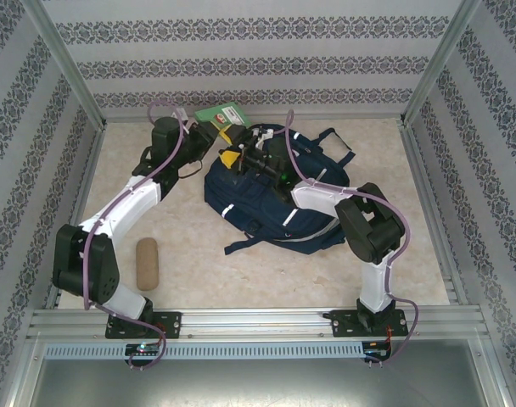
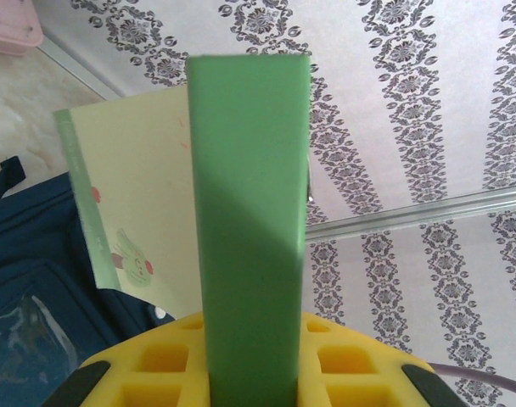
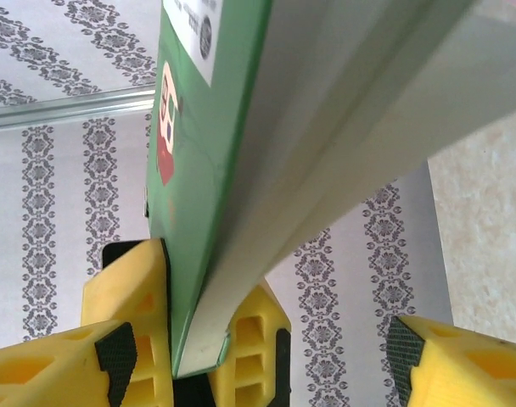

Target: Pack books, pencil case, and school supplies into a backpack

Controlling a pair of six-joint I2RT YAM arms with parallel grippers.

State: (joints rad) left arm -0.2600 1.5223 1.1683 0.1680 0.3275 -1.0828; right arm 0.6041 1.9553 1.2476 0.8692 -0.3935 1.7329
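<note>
Left tool clamping green book, beige tabletop, patterned walls

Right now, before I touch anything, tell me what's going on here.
The left gripper is clamped on the small green book, holding it on edge at the far end of the navy backpack. The right gripper stands open, one finger on either side of that book close to the left one's fingers, not gripping it. The book is not yet in the backpack. A small tan piece lies on the table beside the left arm.
</note>
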